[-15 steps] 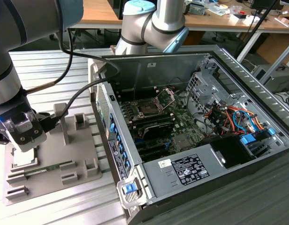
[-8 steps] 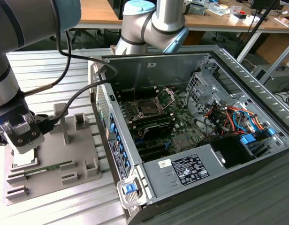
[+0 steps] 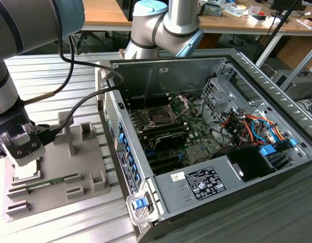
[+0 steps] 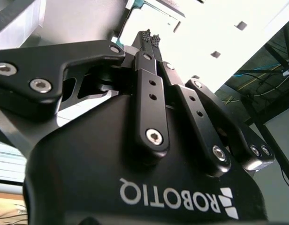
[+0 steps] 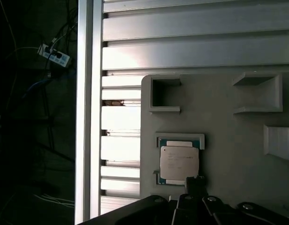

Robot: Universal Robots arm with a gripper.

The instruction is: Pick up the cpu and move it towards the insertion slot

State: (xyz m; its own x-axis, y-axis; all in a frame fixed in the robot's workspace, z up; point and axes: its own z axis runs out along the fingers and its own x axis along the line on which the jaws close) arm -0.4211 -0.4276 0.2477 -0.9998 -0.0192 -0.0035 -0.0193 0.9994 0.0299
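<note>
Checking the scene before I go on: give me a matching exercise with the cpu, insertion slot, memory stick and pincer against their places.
1 cpu
2 insertion slot
3 memory stick
4 pincer

A inside the computer case
B shut, over the grey tray
C in a square pocket of the tray
D lying long and flat on the tray

Pairs: 1-C, 2-A, 3-D, 4-B.

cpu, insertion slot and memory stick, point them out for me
cpu (image 5: 179, 162): first wrist view, middle of its silvery top.
insertion slot (image 3: 158, 117): exterior view, black socket centre.
memory stick (image 3: 50, 181): exterior view, middle of green strip.
</note>
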